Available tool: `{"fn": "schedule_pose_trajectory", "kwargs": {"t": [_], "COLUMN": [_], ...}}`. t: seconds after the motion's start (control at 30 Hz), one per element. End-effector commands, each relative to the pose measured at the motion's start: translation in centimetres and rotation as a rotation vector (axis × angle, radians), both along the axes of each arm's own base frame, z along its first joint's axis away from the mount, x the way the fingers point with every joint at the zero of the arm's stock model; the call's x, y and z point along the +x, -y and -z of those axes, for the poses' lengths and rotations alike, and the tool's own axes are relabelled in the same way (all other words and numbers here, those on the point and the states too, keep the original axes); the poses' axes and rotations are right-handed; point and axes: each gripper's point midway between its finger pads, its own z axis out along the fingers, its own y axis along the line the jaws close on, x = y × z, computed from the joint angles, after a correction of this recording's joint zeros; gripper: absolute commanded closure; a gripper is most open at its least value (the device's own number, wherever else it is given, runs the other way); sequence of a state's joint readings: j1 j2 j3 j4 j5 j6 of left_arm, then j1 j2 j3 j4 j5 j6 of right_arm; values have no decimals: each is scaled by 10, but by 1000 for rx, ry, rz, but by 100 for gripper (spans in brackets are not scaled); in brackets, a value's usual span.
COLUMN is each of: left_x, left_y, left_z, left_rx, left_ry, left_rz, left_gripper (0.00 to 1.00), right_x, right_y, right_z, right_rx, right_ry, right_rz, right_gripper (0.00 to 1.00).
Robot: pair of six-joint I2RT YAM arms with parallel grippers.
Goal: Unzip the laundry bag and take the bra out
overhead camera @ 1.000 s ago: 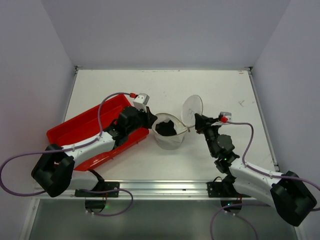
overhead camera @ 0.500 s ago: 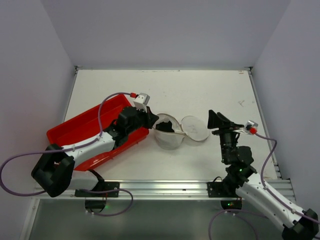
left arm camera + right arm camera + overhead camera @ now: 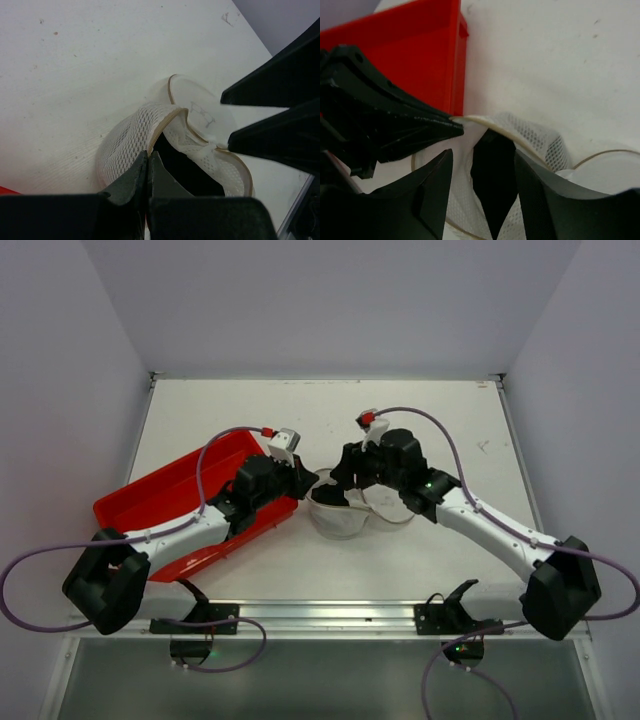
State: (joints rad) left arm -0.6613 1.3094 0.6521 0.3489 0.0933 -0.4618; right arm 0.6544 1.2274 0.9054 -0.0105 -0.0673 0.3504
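Laundry bag (image 3: 125, 145) upright, mouth up, lid (image 3: 200, 107) flopped right, bra (image 3: 185, 172) inside

White mesh laundry bag (image 3: 125, 145); black bra (image 3: 492, 175); red tray (image 3: 165, 490).

laundry bag (image 3: 335, 520) rim 10 o'clock: left gripper (image 3: 310, 480) clamped | 12: right gripper (image 3: 343, 478) spread over mouth | 9: red tray (image 3: 160, 495) | 3: flap lid (image 3: 397, 508) | 6: table (image 3: 335, 568) free

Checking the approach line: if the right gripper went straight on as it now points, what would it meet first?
Most likely the black bra inside the open laundry bag. In its wrist view, the right gripper has open jaws that frame that dark fabric, with nothing visible in between. Depth is unclear, though.
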Motion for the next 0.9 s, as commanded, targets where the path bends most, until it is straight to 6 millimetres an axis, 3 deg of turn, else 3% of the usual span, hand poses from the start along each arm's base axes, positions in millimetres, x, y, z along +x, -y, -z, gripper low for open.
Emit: {"fn": "schedule_pose_trajectory", "kwargs": {"t": [0.0, 0.1, 0.23, 0.67, 0.87], "left_x": [1, 2, 3, 3, 3], "left_y": [4, -2, -7, -4, -4], "left_z": [-19, -20, -14, 1, 4], "left_rx": [-58, -46, -19, 6, 12], "left_ry": [41, 40, 23, -18, -21], "left_rz": [12, -14, -38, -26, -25], "left_gripper": [100, 100, 100, 100, 100], "right_x": [-38, -39, -50, -51, -44], "right_y": [-19, -13, -13, -23, 3], "right_z": [15, 38, 50, 99, 131], "right_rx": [-66, -101, -79, -131, -255], "right_ry": [-170, -222, -239, -376, -433], "right_rz": [-239, -213, -236, -229, -83], "right_gripper": [47, 58, 59, 51, 47]}}
